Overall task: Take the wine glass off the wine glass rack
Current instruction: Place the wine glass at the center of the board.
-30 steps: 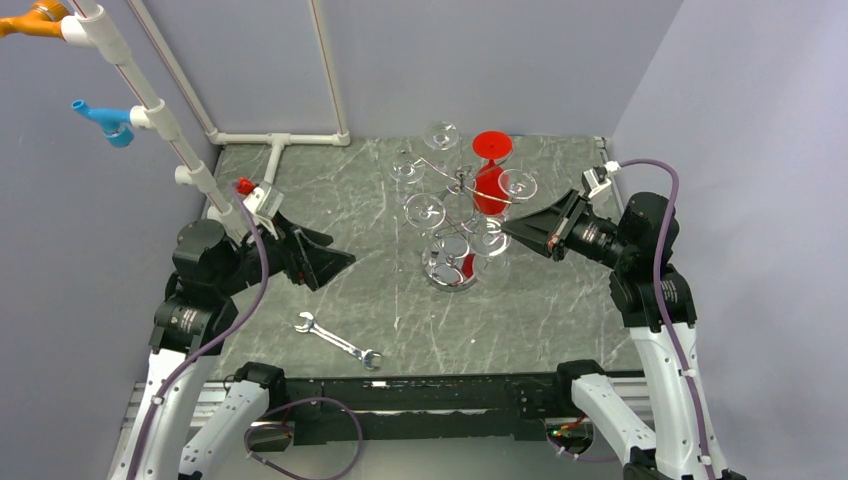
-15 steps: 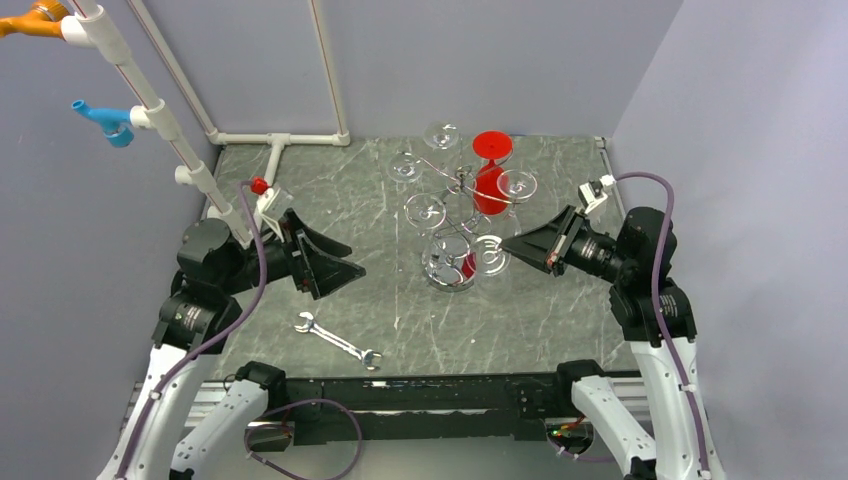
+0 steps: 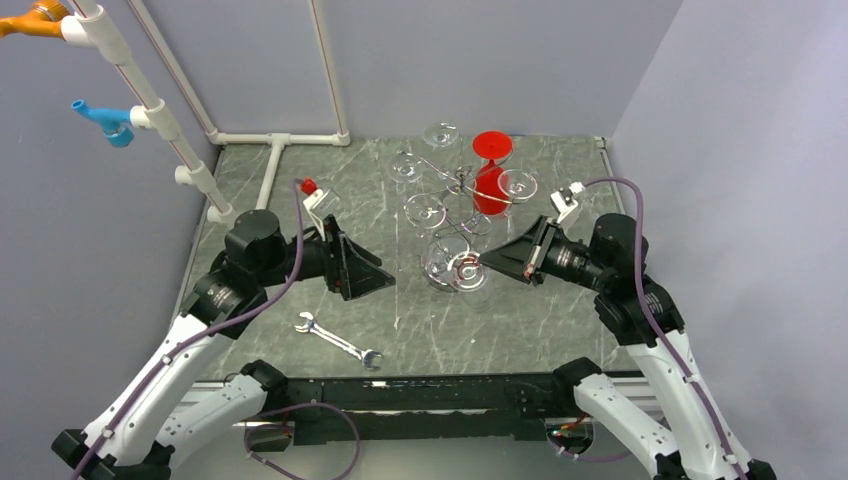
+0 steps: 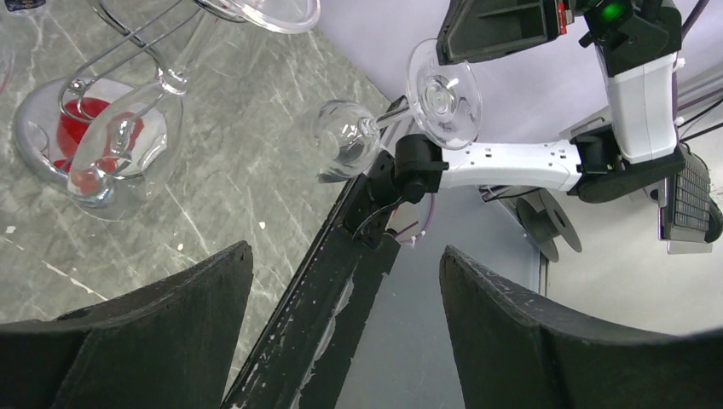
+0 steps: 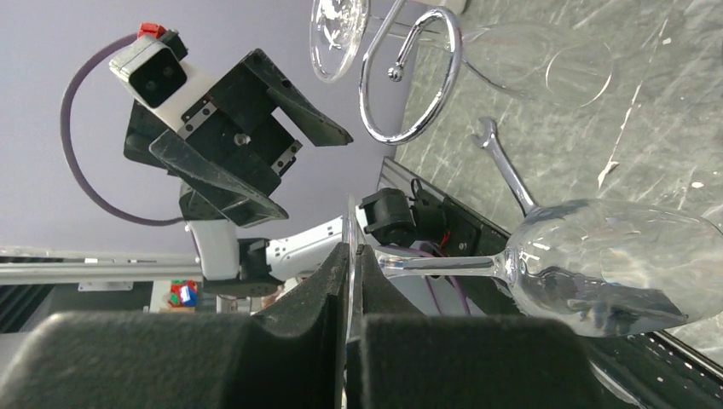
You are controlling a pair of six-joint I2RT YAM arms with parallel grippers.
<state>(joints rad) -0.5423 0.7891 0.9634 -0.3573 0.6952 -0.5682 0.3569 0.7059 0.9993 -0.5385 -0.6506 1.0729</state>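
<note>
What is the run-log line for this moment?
right gripper: shut on wine glass foot | left gripper: open | wine glass rack: holds other glasses

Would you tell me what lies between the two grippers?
The clear wine glass, its foot pinched by the right gripper, as the left wrist view shows.

Left arm [image 3: 170, 360], right arm [image 3: 682, 382]: white link shells, black joint housings, purple cable [image 3: 297, 232] each. White wrist camera [image 3: 320, 207], red cap on left. Left gripper [image 3: 375, 288], right gripper [image 3: 483, 262]: matte black wedge jaws.
</note>
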